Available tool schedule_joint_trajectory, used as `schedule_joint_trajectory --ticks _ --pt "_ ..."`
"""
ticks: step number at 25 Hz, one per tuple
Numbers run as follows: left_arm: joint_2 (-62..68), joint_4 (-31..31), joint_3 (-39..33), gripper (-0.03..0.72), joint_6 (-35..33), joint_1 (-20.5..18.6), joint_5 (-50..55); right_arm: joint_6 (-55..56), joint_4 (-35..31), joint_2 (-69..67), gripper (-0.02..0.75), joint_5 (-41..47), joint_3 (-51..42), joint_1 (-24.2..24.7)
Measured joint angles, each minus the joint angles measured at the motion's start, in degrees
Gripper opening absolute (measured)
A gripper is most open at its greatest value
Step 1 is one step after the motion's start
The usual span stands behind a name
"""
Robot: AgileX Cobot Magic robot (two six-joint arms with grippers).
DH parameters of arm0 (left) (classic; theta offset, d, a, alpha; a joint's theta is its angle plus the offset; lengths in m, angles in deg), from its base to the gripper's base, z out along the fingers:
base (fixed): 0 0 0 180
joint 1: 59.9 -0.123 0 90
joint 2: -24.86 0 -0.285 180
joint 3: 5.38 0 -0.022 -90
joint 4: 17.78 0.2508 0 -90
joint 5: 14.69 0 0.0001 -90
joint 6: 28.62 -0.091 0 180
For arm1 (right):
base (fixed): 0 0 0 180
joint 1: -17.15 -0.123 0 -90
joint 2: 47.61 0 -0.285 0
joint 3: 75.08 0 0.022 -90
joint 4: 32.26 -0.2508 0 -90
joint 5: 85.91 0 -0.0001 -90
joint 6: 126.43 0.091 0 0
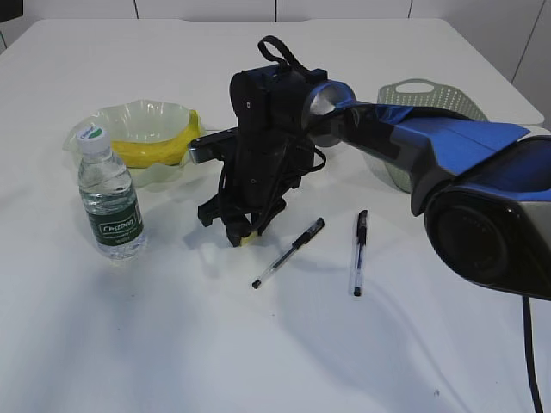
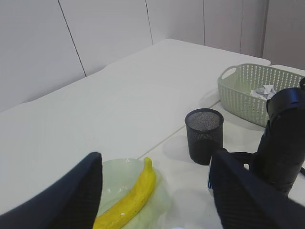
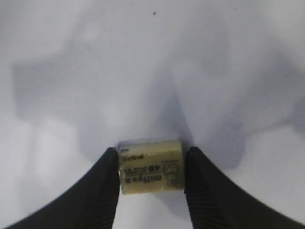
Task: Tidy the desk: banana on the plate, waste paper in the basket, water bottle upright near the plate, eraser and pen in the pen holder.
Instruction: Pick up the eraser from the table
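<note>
A white table [image 1: 275, 344] fills the scene. The eraser [image 3: 151, 166] lies on it between the fingers of the right gripper [image 3: 151, 183], which are pinched against both sides. A square, firm hold should be confirmed before lifting. The left gripper [image 2: 155, 191] is spread, empty.

Banana [image 1: 155, 151] on plate [image 1: 145, 115], bottle [image 1: 109, 196] upright before it, two pens [image 1: 289, 252] right of bottle.
</note>
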Motion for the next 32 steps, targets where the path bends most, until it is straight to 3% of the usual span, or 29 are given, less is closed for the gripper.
schedule_joint_trajectory --ticks 32 --pt "0.0 0.43 0.0 0.506 0.08 0.0 0.0 2.74 0.34 2.01 0.299 -0.03 3.08 0.0"
